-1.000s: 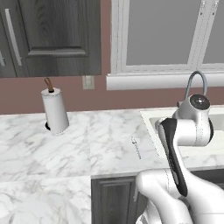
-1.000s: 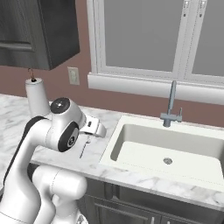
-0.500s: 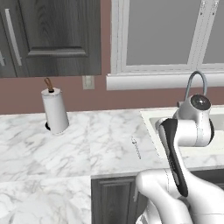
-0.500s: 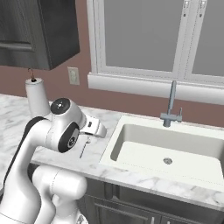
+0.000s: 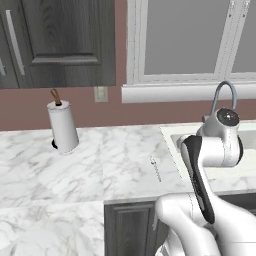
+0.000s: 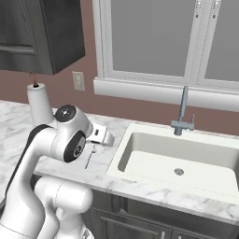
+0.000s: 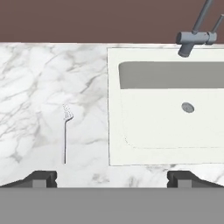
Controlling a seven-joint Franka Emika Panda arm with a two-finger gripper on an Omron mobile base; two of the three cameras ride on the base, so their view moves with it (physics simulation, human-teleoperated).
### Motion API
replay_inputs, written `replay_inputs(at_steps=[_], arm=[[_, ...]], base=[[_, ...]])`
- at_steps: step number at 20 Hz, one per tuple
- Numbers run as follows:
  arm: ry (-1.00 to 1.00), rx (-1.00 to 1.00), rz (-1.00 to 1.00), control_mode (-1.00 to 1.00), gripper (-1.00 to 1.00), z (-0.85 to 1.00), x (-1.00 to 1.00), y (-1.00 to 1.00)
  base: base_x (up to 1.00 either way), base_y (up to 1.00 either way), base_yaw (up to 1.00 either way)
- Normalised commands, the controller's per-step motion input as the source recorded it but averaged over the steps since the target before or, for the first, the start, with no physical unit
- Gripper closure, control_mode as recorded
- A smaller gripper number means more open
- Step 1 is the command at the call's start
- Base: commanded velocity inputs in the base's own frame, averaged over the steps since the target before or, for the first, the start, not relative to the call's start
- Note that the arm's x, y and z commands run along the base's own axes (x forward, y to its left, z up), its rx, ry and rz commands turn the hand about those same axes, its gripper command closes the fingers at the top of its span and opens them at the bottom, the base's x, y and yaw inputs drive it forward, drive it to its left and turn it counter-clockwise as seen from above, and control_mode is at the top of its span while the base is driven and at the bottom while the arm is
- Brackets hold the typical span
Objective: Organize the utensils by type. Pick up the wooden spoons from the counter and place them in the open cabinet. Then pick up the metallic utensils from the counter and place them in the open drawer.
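Evidently unlabelled, a silver fork lies on the counter below the spread tool.

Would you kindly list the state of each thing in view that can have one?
Gripper: open, nothing between its fingers.
Fork: lying flat on the marble counter, beside the sink, not held.
Sink: basin holds nothing.
Faucet: no water running.
Paper towel roll: upright on its holder.
Upper cabinet: door shut.

bench marble lies bare around slim fork, just left of sink rim. paper towel roll stands near back wall, well apart. faucet rises behind sink.
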Motion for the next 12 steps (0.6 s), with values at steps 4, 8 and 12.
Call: replay_inputs(at_steps=[4,8,12], arm=[[0.0,0.0,0.0,-1.0,-1.0,-0.19,0.51,0.2],[0.0,0.0,0.0,-1.0,-1.0,-0.32,0.51,0.41],[0.04,0.0,-0.05,-1.0,-1.0,-0.44,0.63,0.51]], base=[[0.0,0.0,0.0],[0.0,0.0,0.0],[0.0,0.0,0.0]])
